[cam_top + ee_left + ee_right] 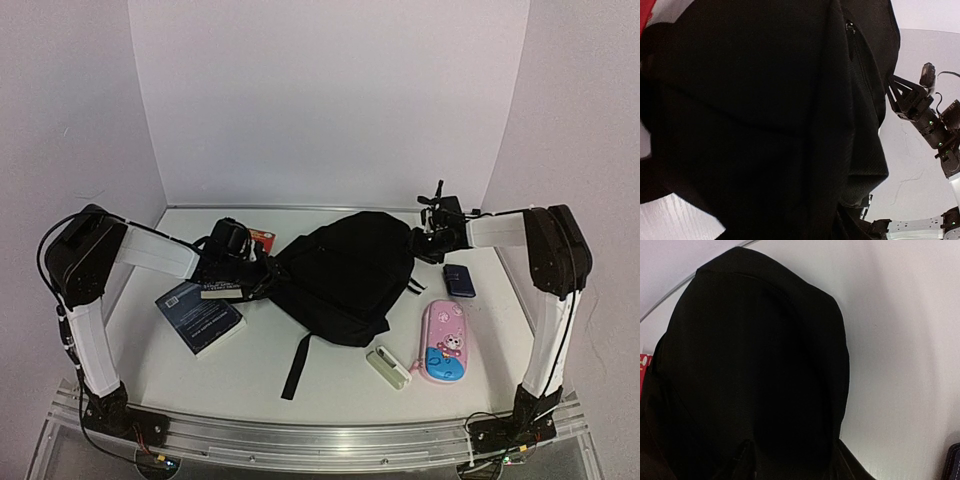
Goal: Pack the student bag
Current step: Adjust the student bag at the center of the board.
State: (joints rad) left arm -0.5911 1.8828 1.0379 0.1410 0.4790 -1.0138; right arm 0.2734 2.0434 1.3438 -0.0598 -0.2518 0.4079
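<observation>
The student bag (345,275), a large black fabric backpack, lies in the middle of the table with a strap (295,365) trailing toward the near edge. My left gripper (265,275) is at its left edge. In the left wrist view the black fabric (765,125) fills the frame and covers most of the fingers. My right gripper (425,243) is at the bag's far right edge. In the right wrist view its fingers (742,457) are barely visible at the bottom, dark against the black cloth.
A blue book (200,315) lies left of the bag, with a second book (225,291) and a red item (262,240) by the left gripper. Right of the bag are a dark blue case (459,280), a pink cartoon pencil case (445,342) and a white block (388,367).
</observation>
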